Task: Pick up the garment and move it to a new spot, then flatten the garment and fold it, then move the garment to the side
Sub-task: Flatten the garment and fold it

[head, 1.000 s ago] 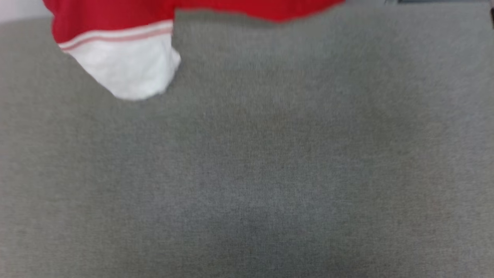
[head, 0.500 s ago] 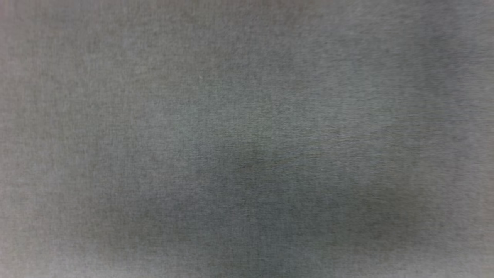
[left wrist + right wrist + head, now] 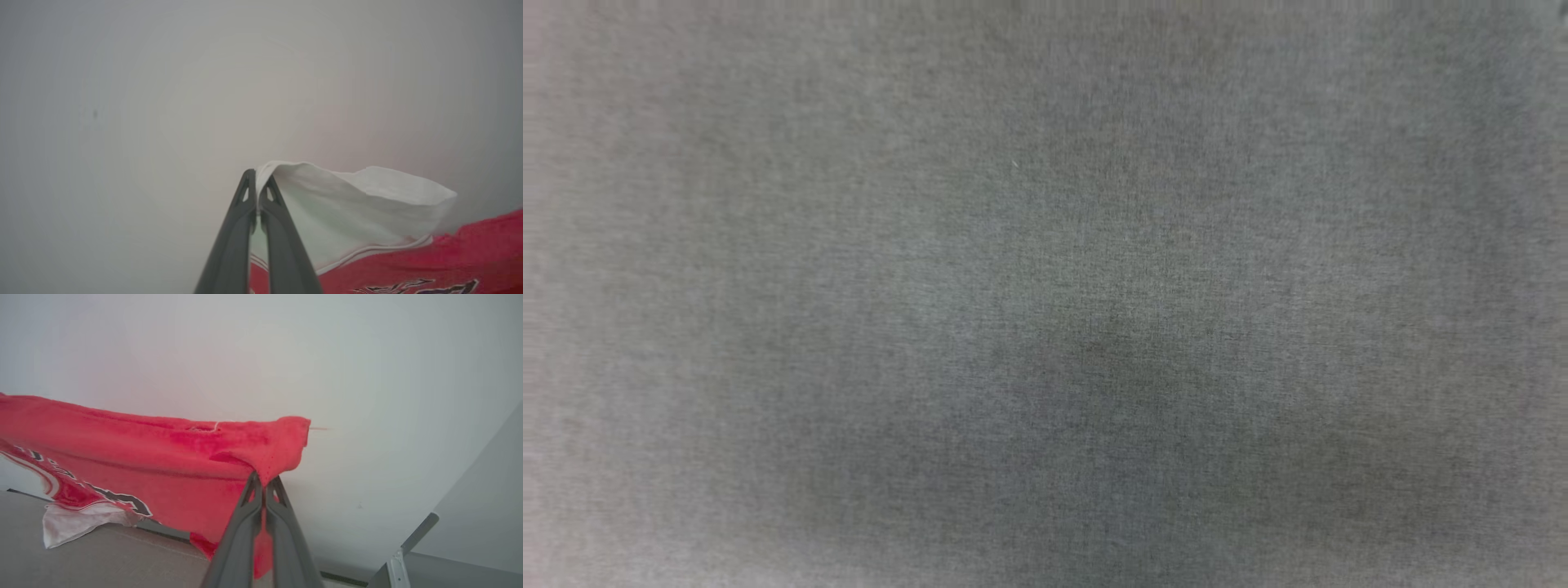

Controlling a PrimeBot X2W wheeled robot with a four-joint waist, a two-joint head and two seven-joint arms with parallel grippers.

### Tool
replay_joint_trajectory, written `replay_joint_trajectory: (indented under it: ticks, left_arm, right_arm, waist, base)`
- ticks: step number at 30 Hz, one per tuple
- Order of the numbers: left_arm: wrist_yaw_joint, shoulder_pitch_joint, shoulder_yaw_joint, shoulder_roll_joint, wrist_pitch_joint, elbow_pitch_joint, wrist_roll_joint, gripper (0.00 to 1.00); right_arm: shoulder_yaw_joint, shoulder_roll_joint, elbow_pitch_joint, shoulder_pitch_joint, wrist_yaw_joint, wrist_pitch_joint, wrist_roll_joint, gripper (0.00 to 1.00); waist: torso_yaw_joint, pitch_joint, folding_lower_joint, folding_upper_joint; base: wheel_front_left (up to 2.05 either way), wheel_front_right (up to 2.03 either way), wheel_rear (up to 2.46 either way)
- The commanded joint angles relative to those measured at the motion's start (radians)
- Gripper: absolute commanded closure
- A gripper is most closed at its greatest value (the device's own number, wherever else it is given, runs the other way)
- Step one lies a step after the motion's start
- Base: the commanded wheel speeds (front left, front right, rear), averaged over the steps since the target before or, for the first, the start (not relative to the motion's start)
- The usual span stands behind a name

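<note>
The garment (image 3: 163, 457) is a red shirt with white sleeves and black white-outlined lettering, held up in the air between both arms. In the left wrist view my left gripper (image 3: 258, 183) is shut on the edge of a white sleeve (image 3: 347, 204), with red cloth (image 3: 449, 261) trailing to the lower right. In the right wrist view my right gripper (image 3: 264, 482) is shut on a red corner of the garment, which hangs to the left with a white sleeve (image 3: 73, 524) touching the grey surface (image 3: 102, 559).
The head view looks down on plain grey fabric-covered surface (image 3: 1045, 294). A pale wall (image 3: 388, 375) stands behind the garment. A grey metal bracket and frame edge (image 3: 408, 547) sit at the right wrist view's lower right.
A second ago the garment's red hem and white sleeve hung at the top of the head view; they have since left that view. The picture has shifted slightly since half a second ago.
</note>
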Motion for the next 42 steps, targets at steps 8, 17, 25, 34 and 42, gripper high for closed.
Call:
replay_joint_trajectory:
  ticks: [8, 17, 25, 34, 42]
  left_arm:
    - [-0.003, 0.254, -0.095, -0.008, 0.116, -0.089, -0.099, 1.0]
    - [-0.002, 0.506, -0.244, 0.035, 0.222, -0.264, -0.203, 1.0]
    - [-0.002, 0.704, -0.346, 0.086, 0.33, -0.402, -0.279, 1.0]
    - [0.04, 0.903, -0.397, 0.168, 0.455, -0.593, -0.341, 1.0]
    - [0.212, 1.093, -0.423, 0.31, 0.605, -0.928, -0.424, 1.0]
  right_arm:
    - [0.084, -0.001, -0.017, 0.186, -0.001, 0.074, 0.096, 1.0]
    - [0.263, -0.099, -0.219, 0.459, -0.001, 0.177, 0.315, 1.0]
    - [0.497, -0.295, -0.541, 0.718, -0.001, 0.247, 0.537, 1.0]
    - [0.714, -0.518, -0.848, 0.918, -0.001, 0.237, 0.712, 1.0]
    - [0.837, -0.682, -0.984, 1.027, -0.001, 0.182, 0.808, 1.0]
  waist:
    - [0.03, -0.23, 0.0, 0.0]
    - [0.079, -0.385, 0.0, 0.0]
    - [0.103, -0.471, 0.0, 0.0]
    - [0.101, -0.506, 0.0, 0.0]
    - [0.093, -0.516, 0.0, 0.0]
  base:
    - [0.0, 0.0, 0.0]
    - [0.0, 0.0, 0.0]
    - [0.0, 0.0, 0.0]
    - [0.0, 0.0, 0.0]
    - [0.0, 0.0, 0.0]
